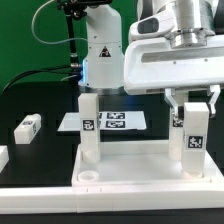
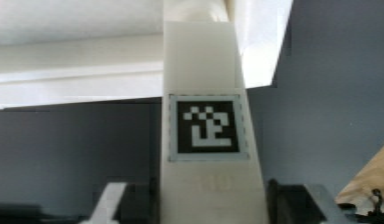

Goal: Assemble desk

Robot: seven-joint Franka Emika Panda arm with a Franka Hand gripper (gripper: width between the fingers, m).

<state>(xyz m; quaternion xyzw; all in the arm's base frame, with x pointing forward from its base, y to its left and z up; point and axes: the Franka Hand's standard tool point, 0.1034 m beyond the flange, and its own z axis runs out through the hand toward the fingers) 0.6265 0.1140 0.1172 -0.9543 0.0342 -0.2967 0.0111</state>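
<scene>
The desk's white tabletop (image 1: 135,158) lies flat at the front, rim up, with a round socket (image 1: 88,177) at its corner on the exterior view's left. One square leg post (image 1: 89,125) stands upright just behind that socket. My gripper (image 1: 191,108) is shut on a second tagged leg post (image 1: 190,140), held upright over the tabletop's end on the exterior view's right. In the wrist view this leg post (image 2: 207,100) fills the middle between my dark fingers (image 2: 295,200), with the gripper (image 2: 203,205) closed around it. Its lower end is hidden there.
A loose tagged leg post (image 1: 27,125) lies on the black table on the exterior view's left, with another white piece (image 1: 3,157) at the edge. The marker board (image 1: 107,121) lies behind the tabletop. A long low white rail (image 1: 40,200) runs along the front.
</scene>
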